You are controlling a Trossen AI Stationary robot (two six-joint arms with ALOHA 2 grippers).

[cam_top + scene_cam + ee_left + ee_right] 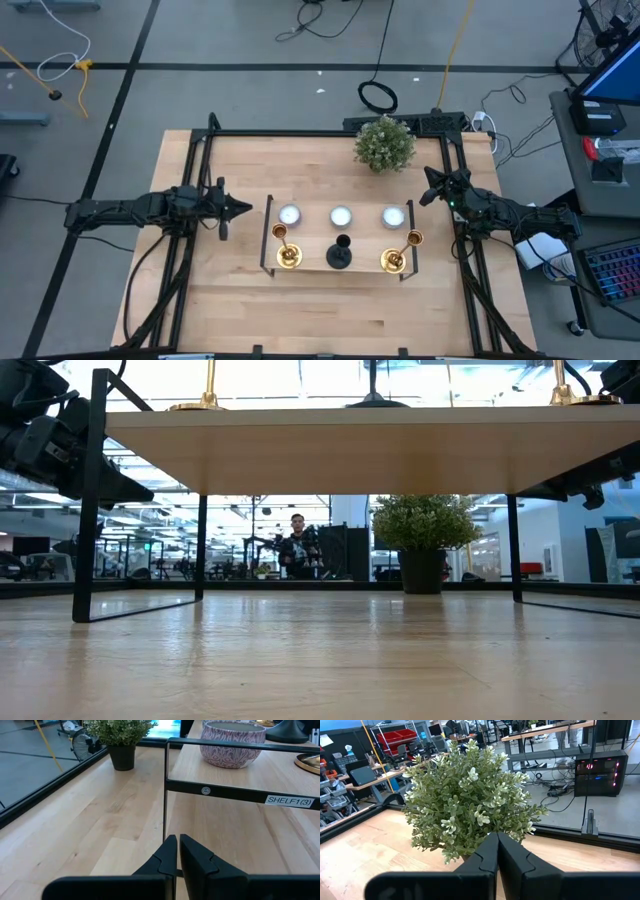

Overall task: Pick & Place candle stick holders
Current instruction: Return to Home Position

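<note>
**Operator:** What does the return step require?

**Technician:** Each arm should retract outward, clear of the shelf [312,242] frame and the plant [384,143]. The left claw [232,208], left of centre, and the right claw [430,190], right of centre, are both closed and empty.

**Operator:** And the candle holders?

**Technician:** A shiny gold holder [287,256], a short black holder [340,256] and a second gold holder [393,261] stand upright along the shelf's lower edge, centre frame.
</note>
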